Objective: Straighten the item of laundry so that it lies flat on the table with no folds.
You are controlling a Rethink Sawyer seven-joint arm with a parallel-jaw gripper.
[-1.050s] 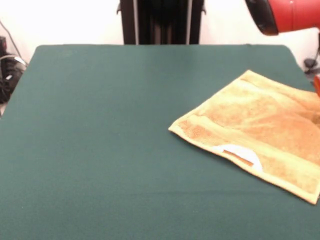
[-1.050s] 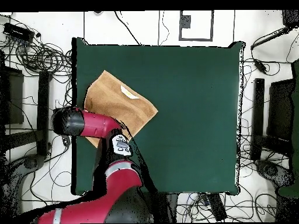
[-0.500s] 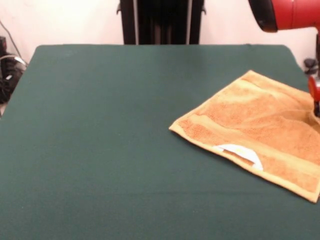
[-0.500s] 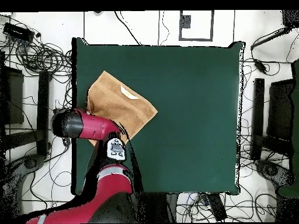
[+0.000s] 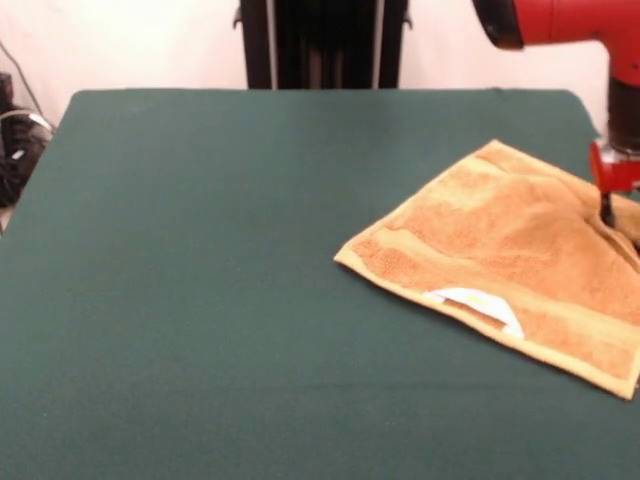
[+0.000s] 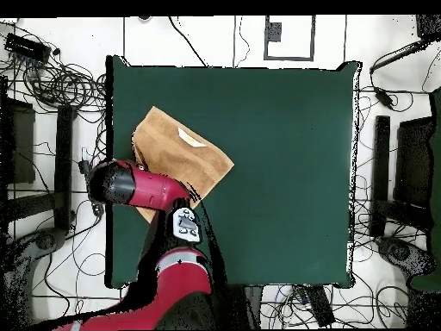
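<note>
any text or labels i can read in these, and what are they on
No text can be read.
White label on the towel hem: an orange mark shows, too blurred to read.
Panel on the arm in the overhead view: too small to read.

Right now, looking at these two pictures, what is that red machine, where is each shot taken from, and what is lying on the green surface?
The red and black machine is a robot arm. One picture is taken from across the table, facing the robot, so the arm comes in from the top right. The other looks straight down from above, with the robot's body at the bottom.

The green surface is the table. The only thing lying on it is a small orange-tan towel with a white label at one hem. It sits near one side of the table, turned at an angle, mostly flat.

At the arm's end is the gripper, its grasping tool. It is down at the towel's edge near a raised crease, and it is open, not pinching the cloth.
</note>
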